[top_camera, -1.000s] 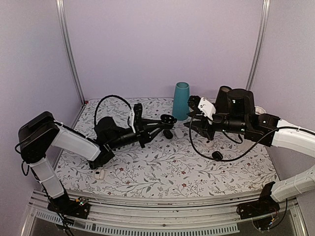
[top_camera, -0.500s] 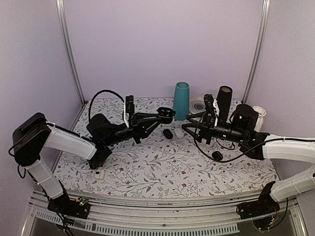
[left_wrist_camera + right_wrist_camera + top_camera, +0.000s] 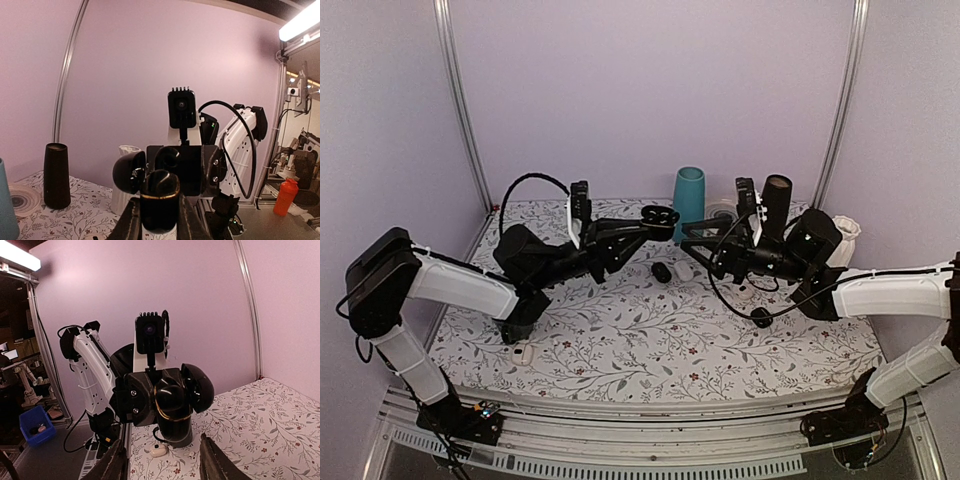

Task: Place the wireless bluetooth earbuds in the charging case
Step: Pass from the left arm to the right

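The charging case (image 3: 661, 214) is a glossy black pebble with a gold rim, held in the air over the middle of the table. My left gripper (image 3: 654, 223) is shut on its body (image 3: 160, 205), and its lid (image 3: 128, 172) hangs open to the side. A dark glossy dome fills the case's mouth; I cannot tell whether it is one of the earbuds. My right gripper (image 3: 688, 243) faces the case from the right, a short gap away. In the right wrist view the fingers (image 3: 116, 462) stand wide apart with nothing between them, and the case (image 3: 172, 412) hangs beyond them.
A black oval pod (image 3: 662, 271) lies on the floral mat under the case. A small black item (image 3: 760, 316) sits by the right arm's cable. A white pod (image 3: 525, 352) lies front left. A teal cup (image 3: 688, 203), a black cylinder (image 3: 775, 200) and a white cup (image 3: 844, 235) stand at the back.
My left arm has lifted the case higher. The right gripper has swung up and left toward it, and its jaws stand wider than a second ago.
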`<state>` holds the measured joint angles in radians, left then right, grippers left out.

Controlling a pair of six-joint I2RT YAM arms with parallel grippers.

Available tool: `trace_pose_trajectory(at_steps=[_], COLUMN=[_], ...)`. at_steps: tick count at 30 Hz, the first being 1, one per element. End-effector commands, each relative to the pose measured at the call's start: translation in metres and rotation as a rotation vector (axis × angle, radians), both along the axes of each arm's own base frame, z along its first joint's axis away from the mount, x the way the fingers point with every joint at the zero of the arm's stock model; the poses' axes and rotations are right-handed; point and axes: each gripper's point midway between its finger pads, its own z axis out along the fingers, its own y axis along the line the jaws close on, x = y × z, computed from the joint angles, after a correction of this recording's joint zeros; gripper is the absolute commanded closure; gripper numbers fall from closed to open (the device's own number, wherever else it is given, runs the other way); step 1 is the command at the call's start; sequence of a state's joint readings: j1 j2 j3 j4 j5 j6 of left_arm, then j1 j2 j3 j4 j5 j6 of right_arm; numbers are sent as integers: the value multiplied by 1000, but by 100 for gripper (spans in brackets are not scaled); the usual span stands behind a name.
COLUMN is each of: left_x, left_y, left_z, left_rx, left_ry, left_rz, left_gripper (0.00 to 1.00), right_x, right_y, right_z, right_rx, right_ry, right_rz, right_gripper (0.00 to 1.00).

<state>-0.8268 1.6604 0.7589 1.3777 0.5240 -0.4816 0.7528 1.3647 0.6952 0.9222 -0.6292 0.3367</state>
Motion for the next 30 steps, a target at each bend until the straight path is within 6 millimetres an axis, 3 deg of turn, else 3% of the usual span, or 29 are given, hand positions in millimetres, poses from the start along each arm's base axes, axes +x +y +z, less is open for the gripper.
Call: trace_pose_trajectory(at_steps=[1, 11, 30], left_x=[-11, -21, -25], left_y=[-3, -13, -22], left_z=[21, 29, 27], left_rx=[-46, -45, -15], left_ry=[-42, -56, -47], left_rz=[-39, -57, -55], left_gripper=[100, 100, 100], right_x=[-11, -9, -22], right_y=[8, 11, 13], right_z=[24, 28, 36], right_rx=[57, 67, 66], right_ry=[-40, -22, -21], right_rz=[60, 57, 87], right_gripper=[53, 62, 96])
